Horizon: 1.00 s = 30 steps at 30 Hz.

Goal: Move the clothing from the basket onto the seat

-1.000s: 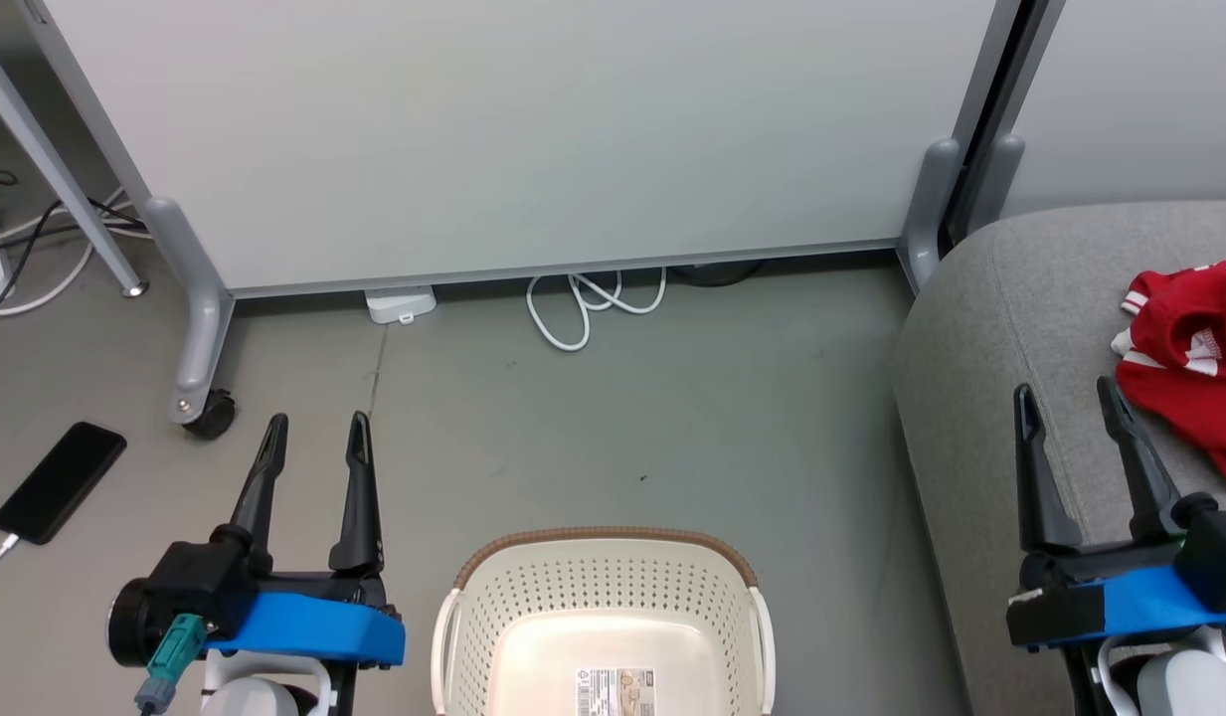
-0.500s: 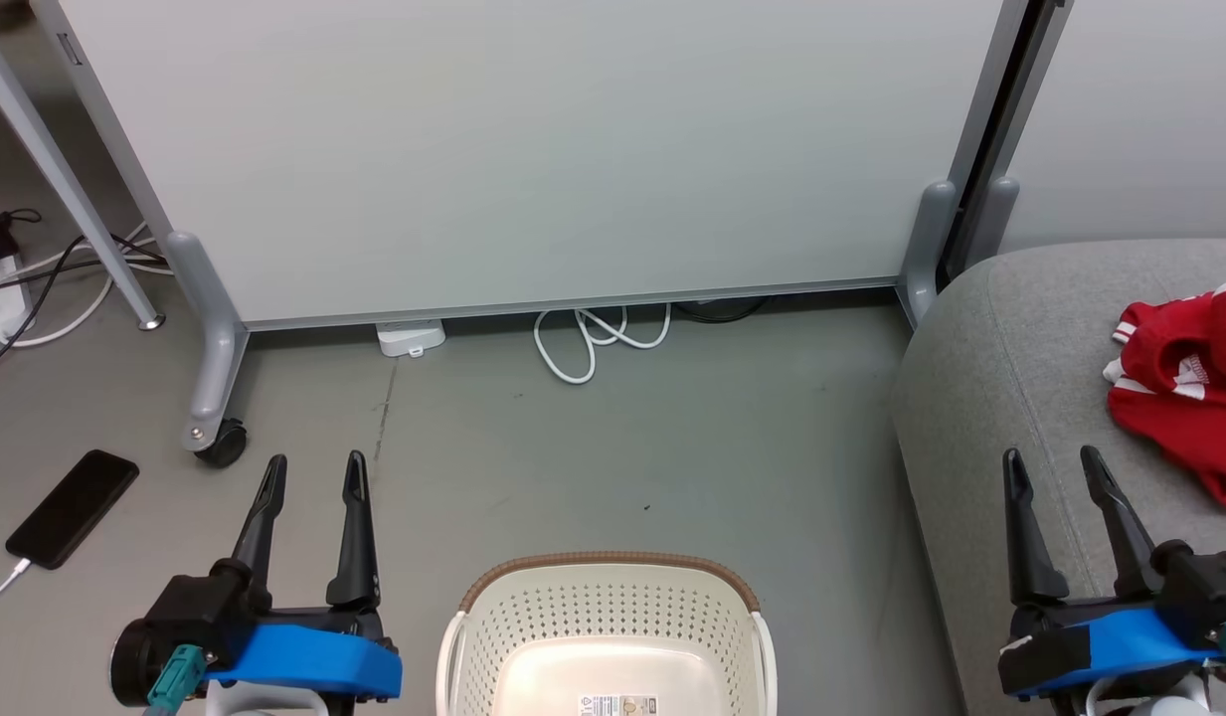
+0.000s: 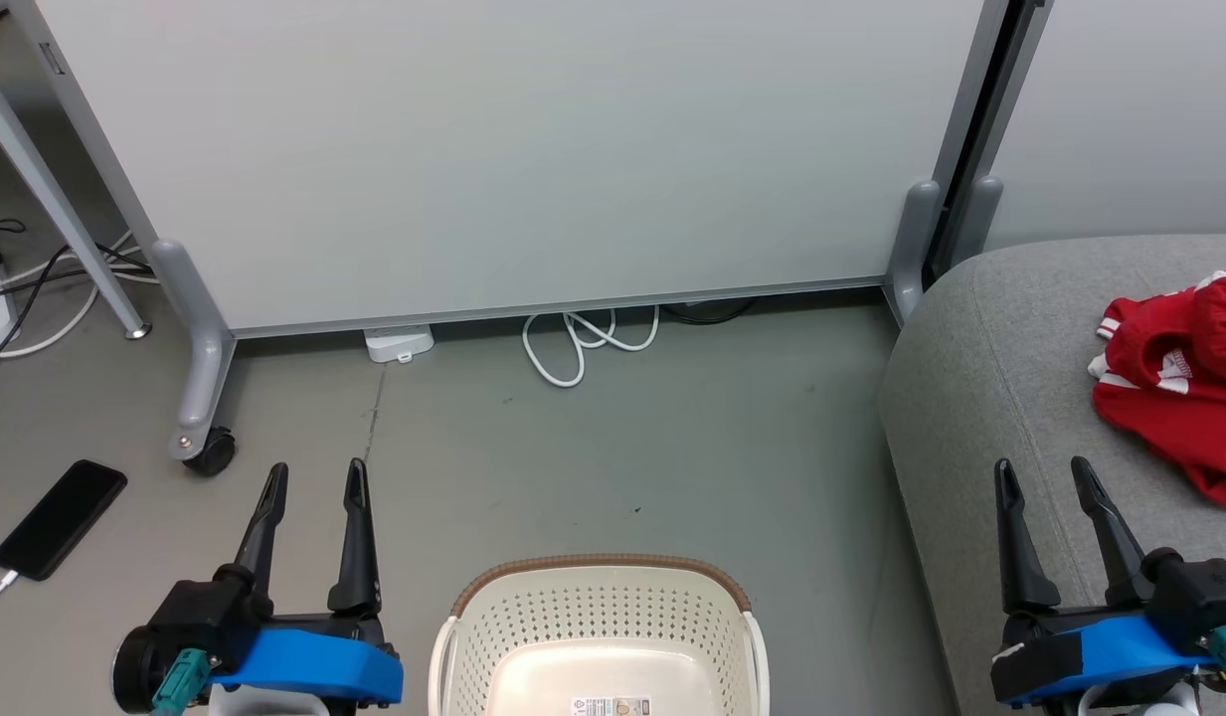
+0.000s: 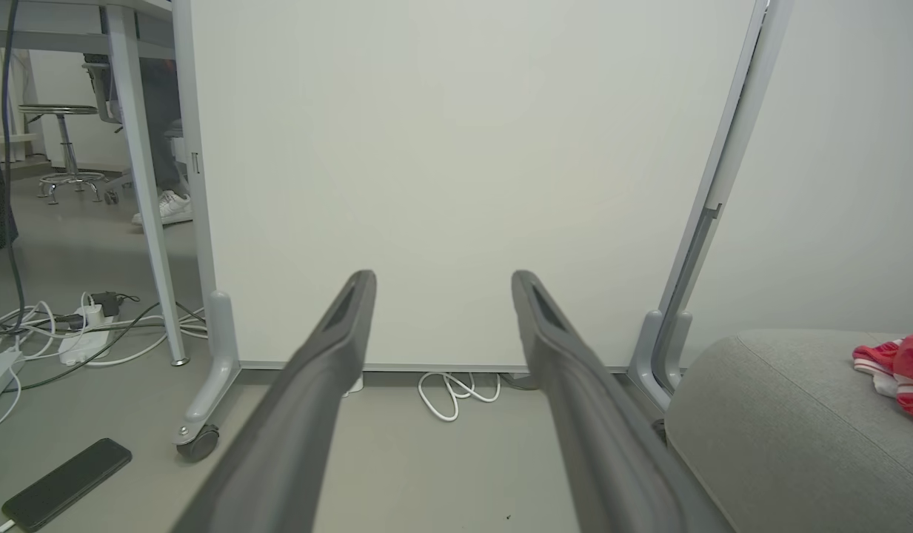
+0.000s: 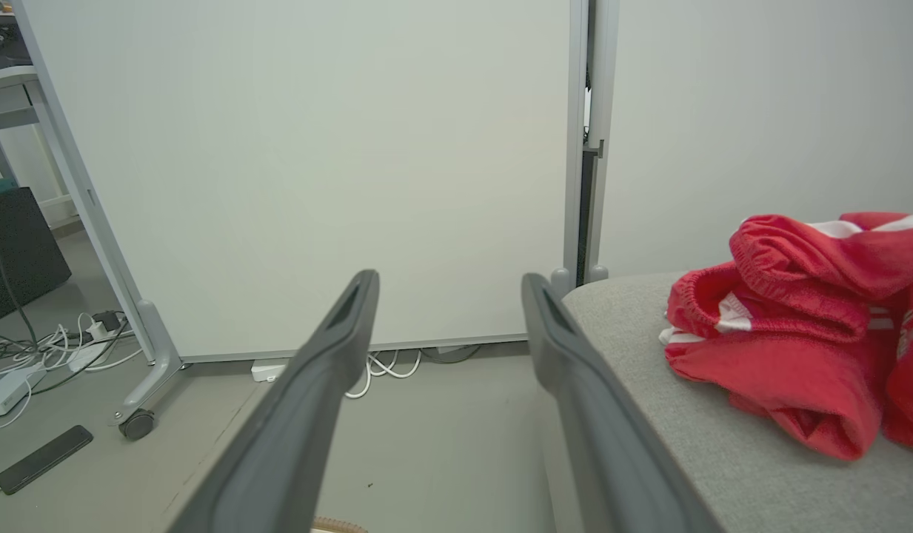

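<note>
The left gripper (image 3: 316,467) and the right gripper (image 3: 1041,463) both have their jaws apart and hold nothing. The clothing (image 3: 1174,393) lies on the seat (image 3: 970,398) at the right; the basket (image 3: 598,605) stands near, between both grippers

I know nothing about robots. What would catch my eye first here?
The bright-red clothing heaped on the grey sofa at the right stands out most. Next, the cream laundry basket on the floor at bottom centre, its visible part holding no clothes, flanked by the left gripper and right gripper, both open.
</note>
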### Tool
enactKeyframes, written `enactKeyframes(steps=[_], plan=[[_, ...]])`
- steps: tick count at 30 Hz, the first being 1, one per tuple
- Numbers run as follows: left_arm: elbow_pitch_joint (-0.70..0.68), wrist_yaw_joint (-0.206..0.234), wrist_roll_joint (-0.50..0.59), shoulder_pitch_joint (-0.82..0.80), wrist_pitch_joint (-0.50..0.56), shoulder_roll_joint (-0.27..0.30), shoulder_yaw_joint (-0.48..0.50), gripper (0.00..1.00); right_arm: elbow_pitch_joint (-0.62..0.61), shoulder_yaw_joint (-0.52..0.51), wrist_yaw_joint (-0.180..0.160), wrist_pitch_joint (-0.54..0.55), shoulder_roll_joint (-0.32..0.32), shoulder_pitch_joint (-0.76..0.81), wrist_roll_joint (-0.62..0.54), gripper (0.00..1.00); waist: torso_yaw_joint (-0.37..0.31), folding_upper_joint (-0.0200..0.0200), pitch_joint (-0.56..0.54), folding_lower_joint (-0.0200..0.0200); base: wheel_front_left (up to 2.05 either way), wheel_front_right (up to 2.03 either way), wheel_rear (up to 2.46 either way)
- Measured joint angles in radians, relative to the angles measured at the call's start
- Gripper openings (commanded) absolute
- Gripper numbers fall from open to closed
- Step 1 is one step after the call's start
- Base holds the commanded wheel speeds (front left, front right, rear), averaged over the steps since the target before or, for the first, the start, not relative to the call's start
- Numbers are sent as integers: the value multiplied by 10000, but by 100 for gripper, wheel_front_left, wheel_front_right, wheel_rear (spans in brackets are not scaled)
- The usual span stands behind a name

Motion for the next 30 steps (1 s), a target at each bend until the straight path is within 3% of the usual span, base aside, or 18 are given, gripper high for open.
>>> enactKeyframes(steps=[3, 4, 9, 30], plan=[[36, -2, 17, -1, 0, -12, -15, 100, -2, -8, 0, 0, 12, -6, 2, 100, -5, 0, 12, 0, 0, 0, 0], [98, 2, 10, 20, 10, -23, -21, 0, 59, -4, 0, 2, 15, 3, 4, 0, -6, 0, 12, 0, 0, 0, 0], [543, 4, -90, 414, 86, -115, -25, 0, 525, -6, 0, 86, 71, 193, 102, 0, -12, 0, 15, 1, 0, 0, 0], [495, 4, -3747, 313, 1070, -125, 359, 0, 514, -54, 0, 1053, 107, 156, 3939, 0, -92, 0, 51, 1, 0, 0, 0]])
